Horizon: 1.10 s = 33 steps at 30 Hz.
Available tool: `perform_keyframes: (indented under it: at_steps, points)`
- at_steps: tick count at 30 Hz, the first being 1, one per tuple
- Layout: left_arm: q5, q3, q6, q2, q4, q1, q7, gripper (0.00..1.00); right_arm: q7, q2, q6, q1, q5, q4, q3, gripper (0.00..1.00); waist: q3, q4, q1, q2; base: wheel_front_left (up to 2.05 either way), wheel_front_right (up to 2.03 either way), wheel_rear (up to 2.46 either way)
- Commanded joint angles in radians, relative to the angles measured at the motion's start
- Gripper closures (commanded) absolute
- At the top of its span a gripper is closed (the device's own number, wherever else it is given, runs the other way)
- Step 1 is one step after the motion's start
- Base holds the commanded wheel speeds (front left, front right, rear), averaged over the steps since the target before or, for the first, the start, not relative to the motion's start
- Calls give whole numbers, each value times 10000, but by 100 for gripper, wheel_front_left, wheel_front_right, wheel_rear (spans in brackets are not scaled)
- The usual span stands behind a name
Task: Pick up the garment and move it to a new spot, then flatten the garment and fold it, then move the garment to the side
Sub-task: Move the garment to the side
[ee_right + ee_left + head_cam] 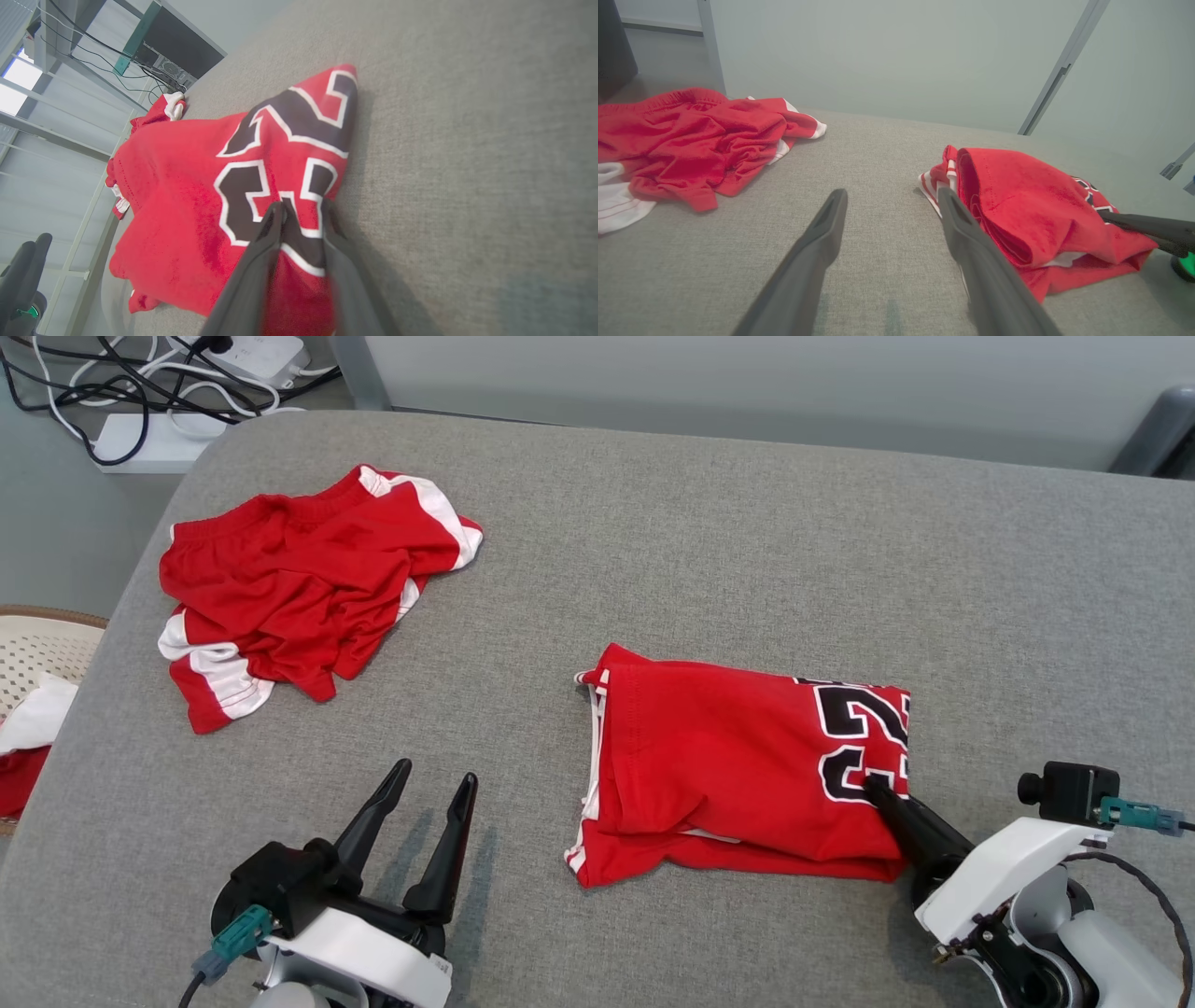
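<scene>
The garment (738, 756) is a red jersey with a black number, lying folded in a rectangle on the grey table (747, 523), right of centre. My right gripper (878, 791) reaches in from the lower right onto the jersey's near right corner. In the right wrist view, my right gripper (301, 210) has its fingers drawn close together, pinching a ridge of the garment (187, 196) at the number. My left gripper (434, 775) stands open over bare table to the left of the garment (1031, 210), with nothing between the fingers of the left gripper (889, 198).
A crumpled pair of red and white shorts (289, 588) lies at the table's far left. A woven basket (37, 644) with cloth in it sits past the left edge. Power strips and cables (187, 392) lie on the floor beyond the far left corner.
</scene>
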Motion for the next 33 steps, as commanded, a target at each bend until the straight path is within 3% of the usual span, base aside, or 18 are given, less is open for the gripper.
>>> perform_keyframes:
  at_steps: [1, 11, 21, 33]
  points:
    - [56, 377, -71, 145, -295, -450, -90, 0, -203, -137, 44, 41, -39, -109, 398, 100, 35, -19, 0, -1, 0, 0, 0]
    - [64, 444, -71, 233, -427, -548, -90, 0, -2014, -1312, 44, -1026, -2450, 364, 664, 100, 447, -271, 0, -1, 0, 0, 0]
    - [127, 420, -71, 492, -559, -847, -90, 0, -2363, -1856, 44, -2702, -4436, 1369, 687, 100, 1166, -727, 0, -1, 0, 0, 0]
    - [197, 492, -71, 1002, -914, -1274, -90, 0, -2686, -2313, 44, -4843, -5492, 2856, 133, 100, 2341, -1333, 0, -1, 0, 0, 0]
